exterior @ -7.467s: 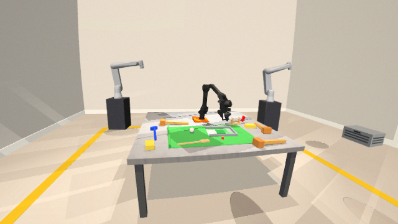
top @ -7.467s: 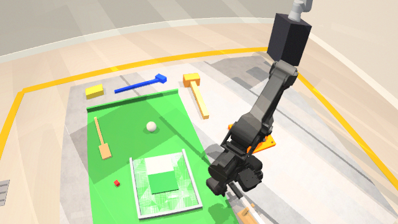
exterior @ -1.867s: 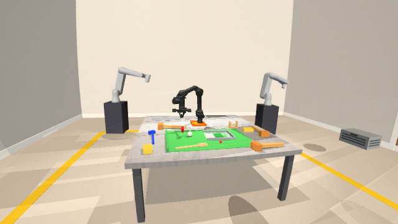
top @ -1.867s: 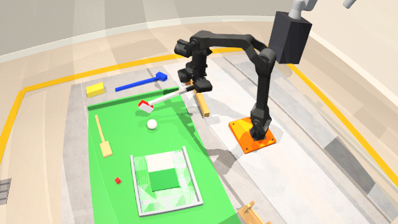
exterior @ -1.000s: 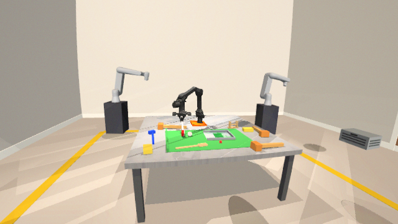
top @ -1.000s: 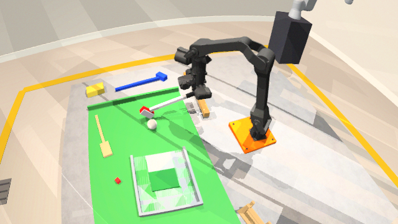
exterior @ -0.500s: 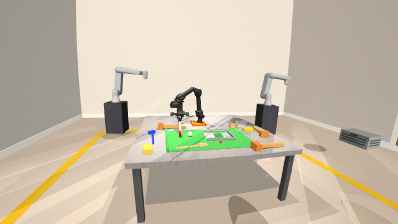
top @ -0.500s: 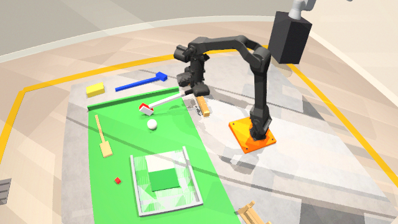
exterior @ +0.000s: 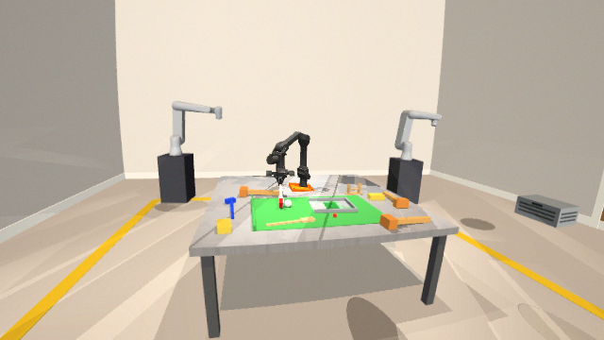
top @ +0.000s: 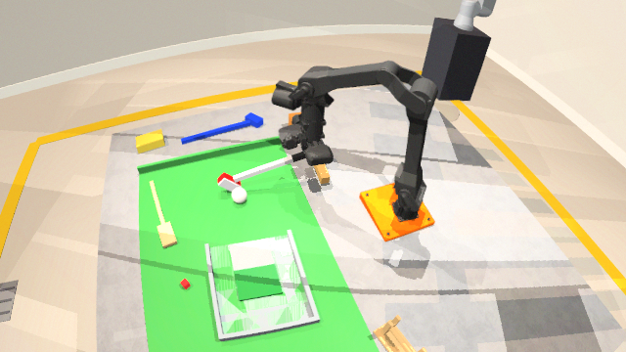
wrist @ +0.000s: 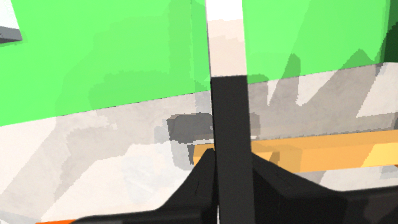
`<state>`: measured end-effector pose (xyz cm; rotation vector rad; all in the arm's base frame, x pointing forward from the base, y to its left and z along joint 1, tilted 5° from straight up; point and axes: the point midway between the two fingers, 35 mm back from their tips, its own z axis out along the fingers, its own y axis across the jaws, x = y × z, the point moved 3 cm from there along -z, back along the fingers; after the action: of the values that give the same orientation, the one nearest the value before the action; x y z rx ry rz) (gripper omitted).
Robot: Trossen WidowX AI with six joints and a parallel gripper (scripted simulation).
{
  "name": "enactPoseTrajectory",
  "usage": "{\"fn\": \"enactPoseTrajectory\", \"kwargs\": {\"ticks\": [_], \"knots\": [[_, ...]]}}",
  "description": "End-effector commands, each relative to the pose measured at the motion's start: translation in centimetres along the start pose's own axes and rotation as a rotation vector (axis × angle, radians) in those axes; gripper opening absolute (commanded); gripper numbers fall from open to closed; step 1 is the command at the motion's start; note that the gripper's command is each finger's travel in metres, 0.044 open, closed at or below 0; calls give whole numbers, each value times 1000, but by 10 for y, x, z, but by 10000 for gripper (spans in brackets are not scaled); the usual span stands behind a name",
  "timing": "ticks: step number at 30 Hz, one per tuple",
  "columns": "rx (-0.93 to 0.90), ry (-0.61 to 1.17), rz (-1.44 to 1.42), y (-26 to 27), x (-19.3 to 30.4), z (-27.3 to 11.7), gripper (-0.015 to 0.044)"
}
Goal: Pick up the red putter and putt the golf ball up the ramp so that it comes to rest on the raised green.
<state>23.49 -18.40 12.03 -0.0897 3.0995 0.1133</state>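
Blue mallet [top: 224,128] lies on grey table [top: 489,220] beyond far edge of green mat [top: 196,274]. Yellow block [top: 150,141] sits near mallet's handle end, apart from it. Pale wooden paddle [top: 161,217] lies on mat. Small red cube [top: 185,284] rests on mat, well apart from paddle. Orange wooden mallet [wrist: 320,152] lies on table just off mat edge. Wooden rack [top: 393,334] beside mat's robot-side edge. Two dark pedestals [exterior: 176,177] with grey arms [exterior: 189,115] flank table. Grey vent box [exterior: 546,210] on floor.
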Motion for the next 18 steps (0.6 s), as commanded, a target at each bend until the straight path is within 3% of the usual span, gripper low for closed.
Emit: {"fn": "enactPoseTrajectory", "kwargs": {"ticks": [1,5,18], "knots": [[4,-8,-12,47,1,-2,0],[2,-9,-13,78,7,1,0],[2,-9,-13,77,6,-43,0]]}}
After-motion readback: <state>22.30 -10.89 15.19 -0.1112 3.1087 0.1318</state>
